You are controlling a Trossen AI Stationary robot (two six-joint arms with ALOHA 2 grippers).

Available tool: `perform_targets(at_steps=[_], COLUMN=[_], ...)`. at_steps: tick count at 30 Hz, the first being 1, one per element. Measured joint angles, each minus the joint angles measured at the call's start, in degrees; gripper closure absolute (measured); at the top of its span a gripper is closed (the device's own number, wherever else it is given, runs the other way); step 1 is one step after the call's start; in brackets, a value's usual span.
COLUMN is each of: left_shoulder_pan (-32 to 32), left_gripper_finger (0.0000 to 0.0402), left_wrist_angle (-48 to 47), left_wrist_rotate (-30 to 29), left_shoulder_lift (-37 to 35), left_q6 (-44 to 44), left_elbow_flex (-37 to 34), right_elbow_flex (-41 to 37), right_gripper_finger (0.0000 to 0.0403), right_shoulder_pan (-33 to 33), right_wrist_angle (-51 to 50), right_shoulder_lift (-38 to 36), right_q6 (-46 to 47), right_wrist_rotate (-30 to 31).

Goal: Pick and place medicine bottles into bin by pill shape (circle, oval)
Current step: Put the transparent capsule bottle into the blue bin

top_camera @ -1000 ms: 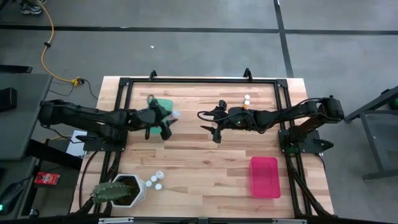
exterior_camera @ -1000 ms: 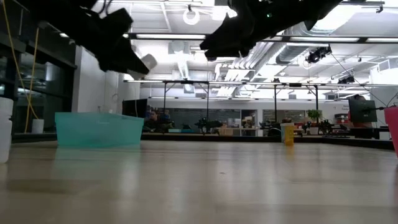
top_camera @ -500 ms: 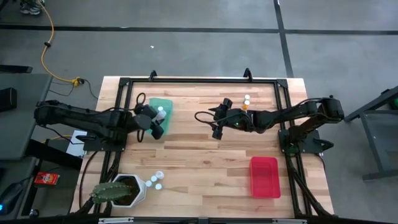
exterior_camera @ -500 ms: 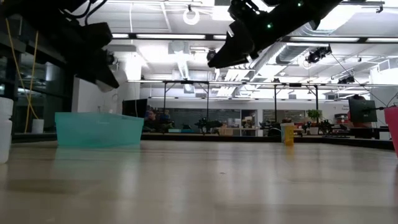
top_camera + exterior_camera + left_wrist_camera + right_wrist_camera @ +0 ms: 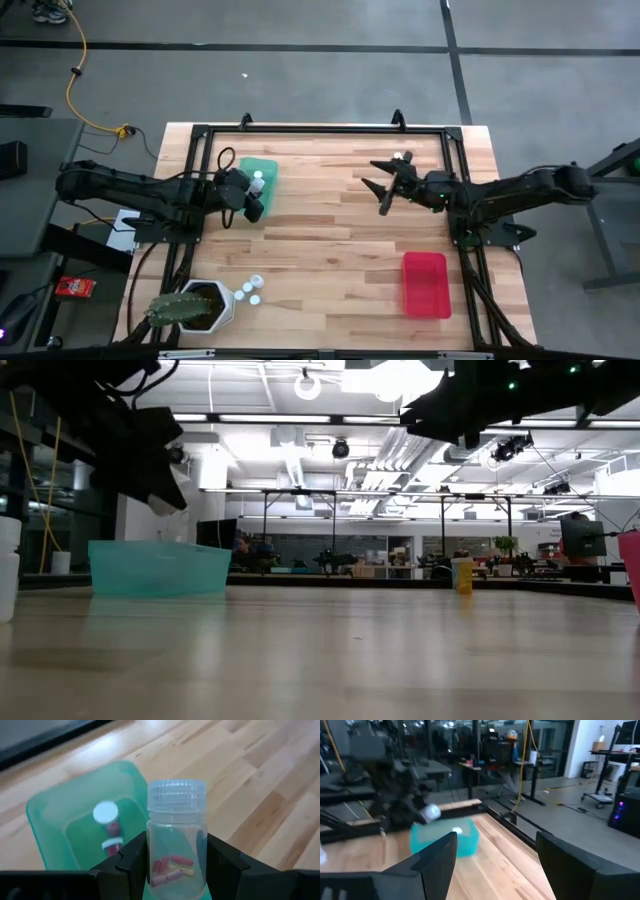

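**Left gripper holds a bottle over the green bin**

My left gripper sits at the left edge of the green bin, on the far left part of the desk. Its fingers are closed partway on a medicine bottle, one finger on each side of the clear body. The bottle is tilted between them, long axis slanted and white cap on top. Through the wall I see elongated red and pale pills, so I judge them oval, though that is a guess. The bin lies directly below and just beyond the held bottle, and two white-capped bottles already lie inside it. What matters for the release is that the held bottle is above the bin's open mouth and not over its rim; from the wrist view it looks to be over the near edge.

Four more bottles stand by the cactus pot at the near left corner, well apart from either arm. The left arm is the nearer one to them.

My right gripper hovers over the far middle of the desk with its fingers spread wide and nothing between them. Two bottles stand just beside it at the far edge. The pink bin is near right, and I can see nothing in it.

I can read no label, brand or writing anywhere.
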Motion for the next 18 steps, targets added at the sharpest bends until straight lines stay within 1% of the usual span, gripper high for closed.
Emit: perform_targets(at_steps=[3,6,8,14,18], left_shoulder_pan=[0.36,2.44,4.27,8.41,9.64], left_gripper_finger=[0.0257,0.0257,0.0257,0.0256,0.0248], left_wrist_angle=[-1.61,-4.15,-5.46,-5.24,-4.95], left_wrist_rotate=[-0.14,0.18,1.67,7.36,8.22], left_shoulder_lift=[2.35,5.89,8.31,14.30,15.58], left_q6=[-3.13,-6.04,-7.33,-5.19,-3.51], left_elbow_flex=[0.00,0.00,0.00,-0.02,-0.02], right_elbow_flex=[0.01,0.05,0.07,0.10,0.10], right_gripper_finger=[0.0139,0.0139,0.0139,0.0139,0.0139], right_shoulder_pan=[0.32,0.32,0.32,0.10,0.10], right_wrist_angle=[-0.96,-0.81,-1.15,-0.37,0.40], right_shoulder_lift=[-0.58,-0.28,-0.06,0.26,0.26], right_q6=[1.07,1.36,1.36,1.38,1.38], right_wrist_rotate=[-0.63,-1.03,-1.07,-1.05,-1.07])
